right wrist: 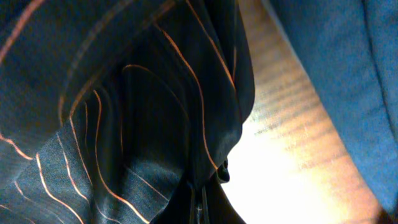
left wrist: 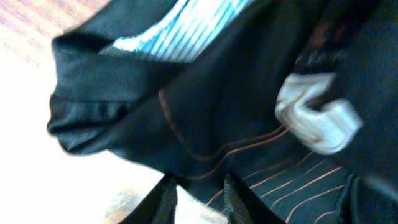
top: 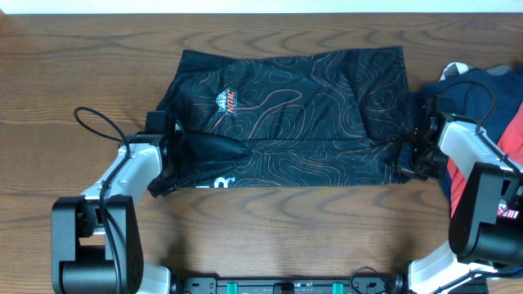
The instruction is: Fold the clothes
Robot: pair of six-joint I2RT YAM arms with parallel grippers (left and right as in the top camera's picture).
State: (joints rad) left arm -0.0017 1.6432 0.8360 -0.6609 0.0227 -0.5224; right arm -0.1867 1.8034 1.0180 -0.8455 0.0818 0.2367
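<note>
R gripper [right wrist: 200, 200] clamped on jersey [top: 327, 114]; L gripper [left wrist: 198, 200]: can't tell. Thin bite at L → slip, skewed fold.

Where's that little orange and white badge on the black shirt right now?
In the overhead view, the crest sits on the left half of the black jersey, up beyond the left gripper and the bunched fabric beside it.

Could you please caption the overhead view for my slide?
Left gripper and right gripper at opposite ends of a black jersey, wooden table.
</note>
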